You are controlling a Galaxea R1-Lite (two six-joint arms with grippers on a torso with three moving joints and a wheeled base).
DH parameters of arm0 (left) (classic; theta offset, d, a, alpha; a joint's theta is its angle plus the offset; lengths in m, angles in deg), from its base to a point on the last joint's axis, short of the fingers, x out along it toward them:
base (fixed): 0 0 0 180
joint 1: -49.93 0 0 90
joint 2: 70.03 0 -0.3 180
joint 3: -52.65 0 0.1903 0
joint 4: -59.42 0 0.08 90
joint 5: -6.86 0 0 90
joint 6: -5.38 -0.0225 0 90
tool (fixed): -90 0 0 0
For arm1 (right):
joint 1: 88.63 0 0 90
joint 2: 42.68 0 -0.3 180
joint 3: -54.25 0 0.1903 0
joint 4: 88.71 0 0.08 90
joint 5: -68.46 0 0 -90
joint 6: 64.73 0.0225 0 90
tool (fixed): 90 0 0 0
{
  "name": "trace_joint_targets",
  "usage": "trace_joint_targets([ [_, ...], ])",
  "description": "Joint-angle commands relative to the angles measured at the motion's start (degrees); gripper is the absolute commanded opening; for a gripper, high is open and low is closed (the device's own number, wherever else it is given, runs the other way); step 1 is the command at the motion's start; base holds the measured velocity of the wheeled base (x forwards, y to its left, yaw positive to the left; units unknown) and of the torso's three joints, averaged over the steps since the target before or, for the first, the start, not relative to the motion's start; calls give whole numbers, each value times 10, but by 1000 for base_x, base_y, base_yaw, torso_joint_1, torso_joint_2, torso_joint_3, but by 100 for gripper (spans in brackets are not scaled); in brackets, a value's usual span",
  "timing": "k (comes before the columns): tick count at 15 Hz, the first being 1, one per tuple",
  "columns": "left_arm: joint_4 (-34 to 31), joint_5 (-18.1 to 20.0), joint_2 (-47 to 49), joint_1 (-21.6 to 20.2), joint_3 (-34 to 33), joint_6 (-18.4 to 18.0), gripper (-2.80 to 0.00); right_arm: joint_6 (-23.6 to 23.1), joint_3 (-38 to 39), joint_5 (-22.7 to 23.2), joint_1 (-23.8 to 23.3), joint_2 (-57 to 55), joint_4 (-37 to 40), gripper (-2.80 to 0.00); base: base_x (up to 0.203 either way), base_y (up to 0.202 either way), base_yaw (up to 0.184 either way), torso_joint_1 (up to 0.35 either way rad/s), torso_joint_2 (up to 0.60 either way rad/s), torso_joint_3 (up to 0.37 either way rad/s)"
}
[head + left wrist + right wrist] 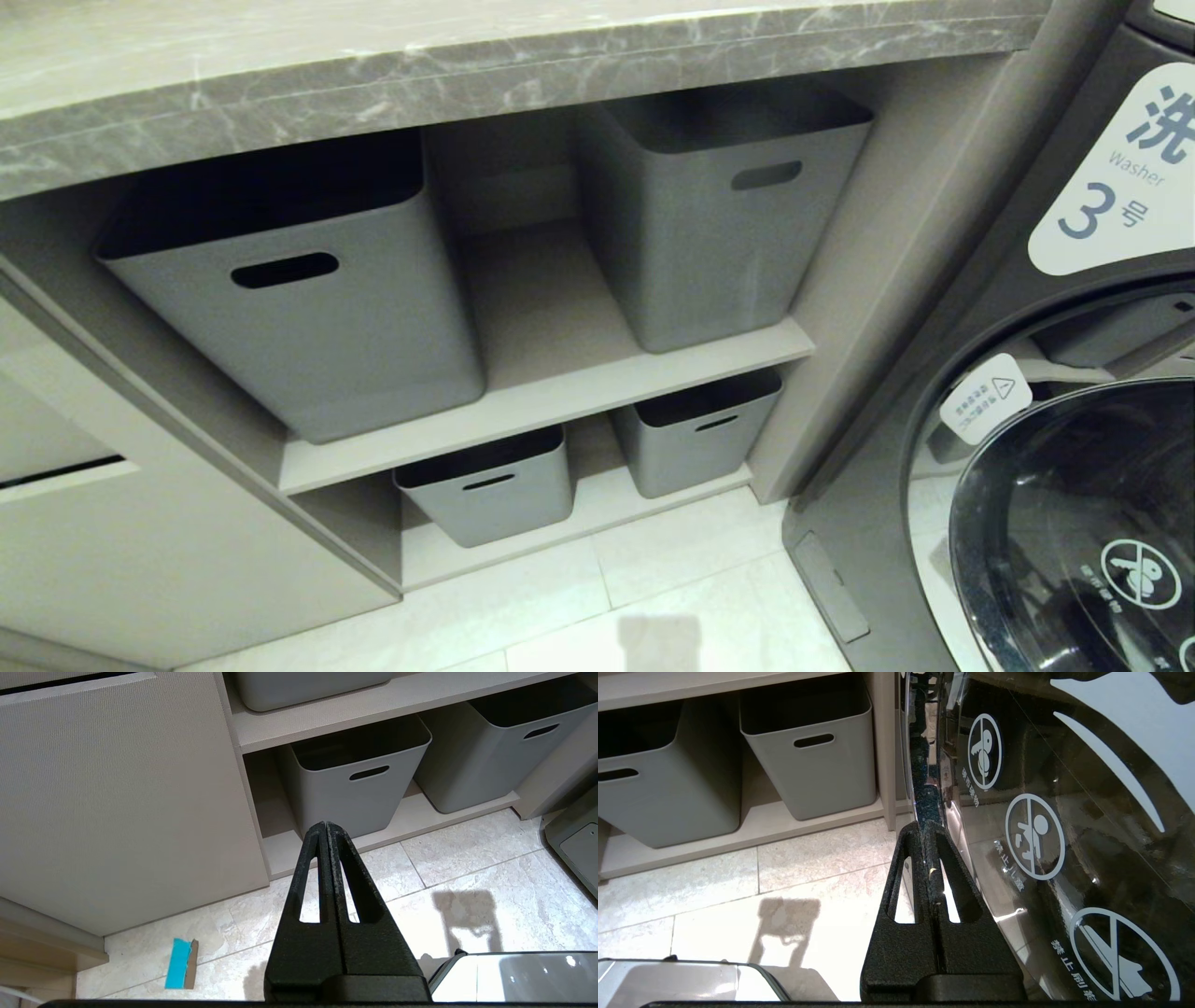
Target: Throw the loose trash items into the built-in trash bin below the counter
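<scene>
The grey marble-patterned counter (373,65) runs across the top of the head view, and no loose trash items show on the strip in view. A beige cabinet front (117,788) with a dark gap along its top stands left of the shelves; I cannot tell whether it is the built-in trash bin. Neither arm shows in the head view. My left gripper (325,825) hangs low over the floor tiles, shut and empty. My right gripper (926,825) is shut and empty too, close beside the washer's glass door (1041,812).
Grey storage boxes with slot handles (299,280) (719,205) (490,485) (700,429) fill two open shelves under the counter. A washer (1074,467) stands at the right. A flat teal and brown strip (180,963) lies on the floor before the cabinet.
</scene>
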State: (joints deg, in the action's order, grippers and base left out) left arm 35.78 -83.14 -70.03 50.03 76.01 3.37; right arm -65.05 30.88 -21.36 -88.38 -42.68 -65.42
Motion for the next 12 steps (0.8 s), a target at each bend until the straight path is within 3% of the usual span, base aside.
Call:
trace_joint_targets([
  [1, 0, 0, -2, 0, 0, -1, -280, 0, 0, 0, 0, 0, 0, -280, 0, 0, 0, 0, 0, 0],
  [12, -1, 3, -1, 0, 0, -10, -280, 0, 0, 0, 0, 0, 0, -280, 0, 0, 0, 0, 0, 0],
])
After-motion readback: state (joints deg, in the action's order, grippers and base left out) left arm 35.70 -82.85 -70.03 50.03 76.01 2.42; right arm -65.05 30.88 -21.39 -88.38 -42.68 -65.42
